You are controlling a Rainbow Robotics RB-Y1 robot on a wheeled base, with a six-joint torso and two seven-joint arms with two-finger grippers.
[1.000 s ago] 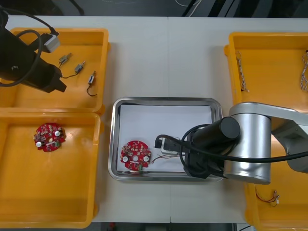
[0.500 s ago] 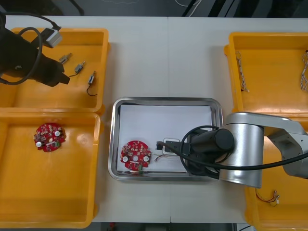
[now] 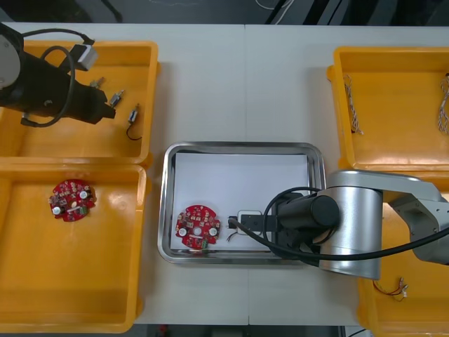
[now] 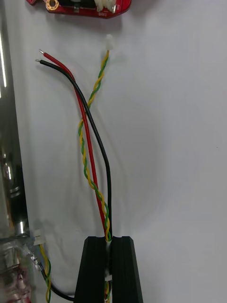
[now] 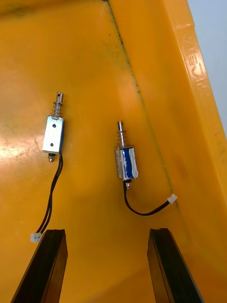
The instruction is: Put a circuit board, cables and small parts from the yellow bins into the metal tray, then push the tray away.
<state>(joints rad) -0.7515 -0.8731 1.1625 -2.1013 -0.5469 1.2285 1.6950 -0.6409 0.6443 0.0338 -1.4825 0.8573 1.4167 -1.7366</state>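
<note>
Cables (image 4: 90, 142) tight in right claw (image 4: 109, 239) — left claw (image 5: 108, 232) agape

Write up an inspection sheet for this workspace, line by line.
Surface: light table, carrying the bins and tray.
Job's things: shiny metal tray, white inside, holds a round red circuit board; second round red circuit board in the left near yellow bin; small metal parts in the left far yellow bin.
Clutter: nothing seen.
Grippers: left gripper open, just short of the small metal parts; right gripper over the tray, shut on thin cables.
Cables: held red, black and yellow-green cables trail toward the tray's board; twisted blue and white cables in the right far yellow bin.
Surroundings: dark floor beyond the table.
</note>
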